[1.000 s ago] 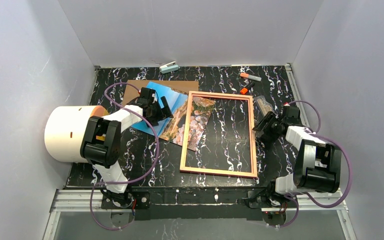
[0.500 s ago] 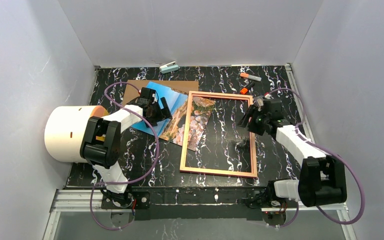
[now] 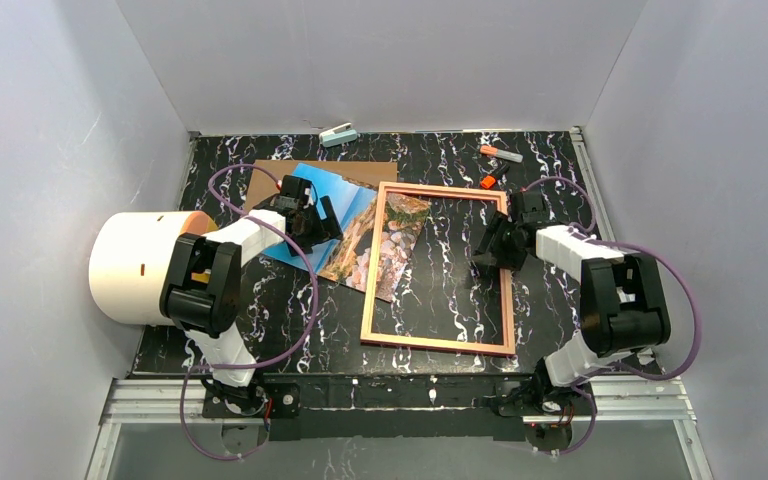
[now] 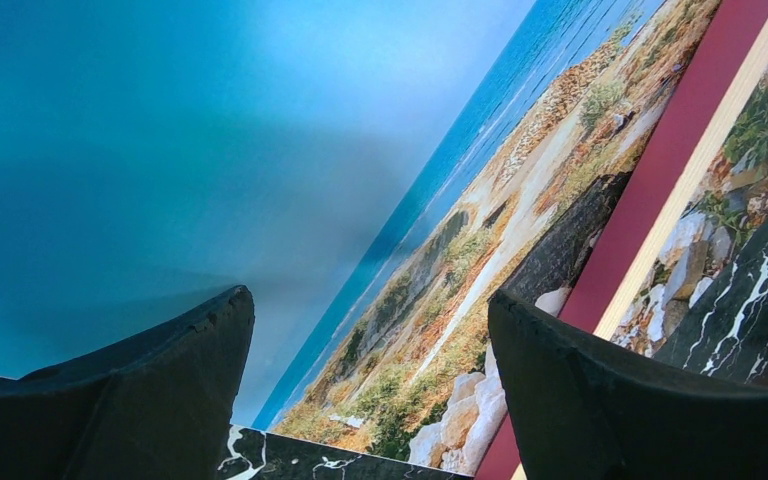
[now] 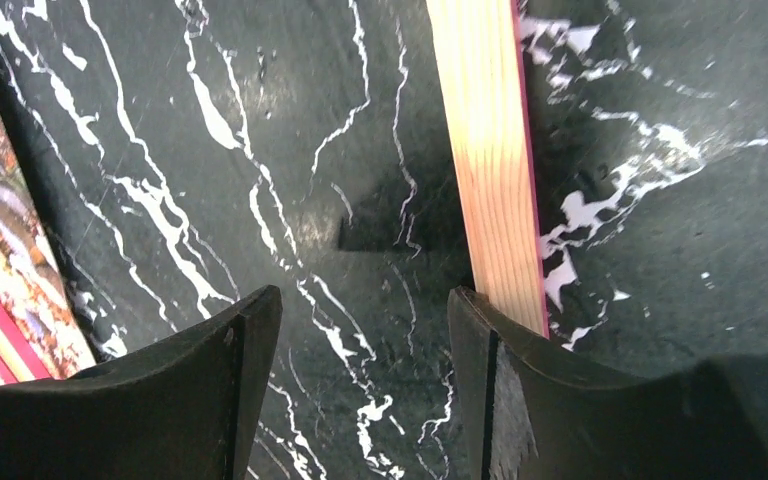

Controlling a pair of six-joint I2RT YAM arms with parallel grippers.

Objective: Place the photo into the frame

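Right claw, movement: the right claw (image 3: 487, 252) was out by the right-hand edge of the surface (image 3: 550, 160) a moment ago. It has swung in and now sits low over the right rail (image 5: 485, 150) of the frame (image 3: 438, 345).
Right claw, state: spread, with nothing in it. Its own camera shows the pale wood rail running down to the inner edge of one finger (image 5: 520, 400), and only bare surface in the gap. I can't tell whether it touches the wood.
Left claw: the left claw (image 3: 320, 215) hasn't budged in that time. It hangs over the blue part of the photo (image 3: 355, 245), spread, pinching nothing.
Photo: face up and aslant to the left of the frame, where it was, its sky corner on the brown cardboard board (image 3: 260, 178). Its rocky end is tucked under the frame's left rail and shows through the opening.
Frame: flat on the surface, wood side up, in the same place as before.
What it means: the photo isn't in yet. My guess is the right claw has come to steady or lift the frame so the print can be slid fully under.
Watch: the rail isn't squarely between the fingers, so closing from here would likely miss it or nudge the frame.
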